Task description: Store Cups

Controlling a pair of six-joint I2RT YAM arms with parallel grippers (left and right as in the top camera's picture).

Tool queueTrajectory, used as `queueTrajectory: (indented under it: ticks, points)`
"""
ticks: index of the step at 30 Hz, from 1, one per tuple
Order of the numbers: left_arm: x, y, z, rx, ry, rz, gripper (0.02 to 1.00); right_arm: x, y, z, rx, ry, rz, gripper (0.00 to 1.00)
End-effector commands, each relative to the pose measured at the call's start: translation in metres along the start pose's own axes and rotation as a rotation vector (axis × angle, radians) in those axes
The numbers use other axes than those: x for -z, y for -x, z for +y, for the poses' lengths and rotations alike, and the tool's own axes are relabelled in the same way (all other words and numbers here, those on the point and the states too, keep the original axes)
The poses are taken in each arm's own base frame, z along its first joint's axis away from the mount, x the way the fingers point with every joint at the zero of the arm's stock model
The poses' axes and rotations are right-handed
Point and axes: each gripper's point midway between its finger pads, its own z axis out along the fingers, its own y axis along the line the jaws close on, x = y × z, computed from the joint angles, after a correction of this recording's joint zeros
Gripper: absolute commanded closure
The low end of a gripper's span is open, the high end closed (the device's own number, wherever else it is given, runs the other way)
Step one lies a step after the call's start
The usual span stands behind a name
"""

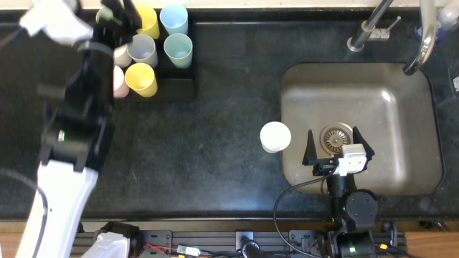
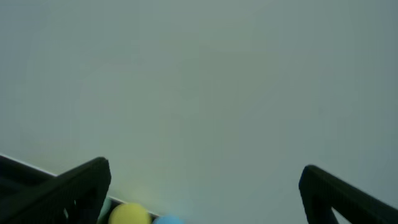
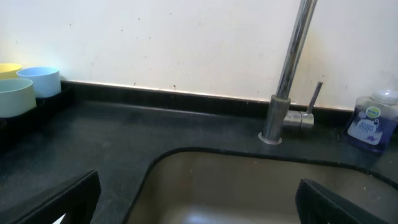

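A black tray (image 1: 179,84) at the counter's far left holds several upright cups: two yellow ones (image 1: 141,79), a light blue one (image 1: 174,18), a grey one (image 1: 141,49), a teal one (image 1: 178,49) and a partly hidden pink one (image 1: 120,82). A white cup (image 1: 275,136) stands alone on the counter beside the sink. My left gripper (image 1: 118,14) hangs above the tray's far left, open (image 2: 206,167) and holding nothing, facing the wall, with a yellow cup (image 2: 129,214) and a blue cup (image 2: 168,219) just below it. My right gripper (image 1: 334,140) is open (image 3: 199,183) over the sink, holding nothing.
The steel sink (image 1: 401,93) fills the right side, with a drain (image 1: 336,136) and a tap (image 3: 287,74) at its back. A blue soap bottle (image 3: 372,121) stands at the far right by the wall. Bare black counter (image 1: 215,158) lies between tray and sink.
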Motion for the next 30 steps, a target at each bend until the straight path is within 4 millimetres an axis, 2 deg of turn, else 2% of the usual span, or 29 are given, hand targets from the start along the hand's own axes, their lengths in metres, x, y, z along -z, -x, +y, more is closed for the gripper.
queueTrajectory:
  ticks: [1, 6, 10, 15, 19, 24, 27, 30]
  points:
    - [0.036, -0.030, 0.012, -0.290, -0.113, 0.018, 0.018, 0.000, -0.003, -0.002, 0.004, -0.009, -0.003, 0.003]
    - [0.084, -0.054, 0.031, -0.393, -0.157, -0.004, 0.018, 0.000, -0.002, -0.002, 0.003, -0.009, -0.003, 0.003]
    - [0.119, -0.073, 0.051, -0.395, -0.146, -0.040, 0.018, 0.000, -0.002, -0.002, 0.004, -0.009, -0.003, 0.003]
    - [0.151, -0.103, 0.068, -0.392, -0.161, -0.088, 0.018, 0.000, -0.002, -0.002, 0.003, -0.009, -0.003, 0.005]
    - [0.164, -0.133, 0.078, -0.389, -0.194, -0.100, 0.018, 0.000, -0.003, -0.002, 0.003, -0.009, -0.003, 0.003]
    - [0.167, -0.178, 0.084, -0.393, -0.258, -0.051, 0.018, 0.000, -0.002, -0.002, 0.004, -0.009, -0.003, 0.003]
    - [0.166, -0.208, 0.092, -0.396, -0.256, 0.064, 0.018, 0.000, -0.002, -0.002, 0.004, -0.009, -0.003, 0.003]
    - [0.167, -0.229, 0.106, -0.399, -0.214, 0.158, 0.018, 0.000, -0.002, -0.002, 0.003, -0.009, -0.003, 0.003]
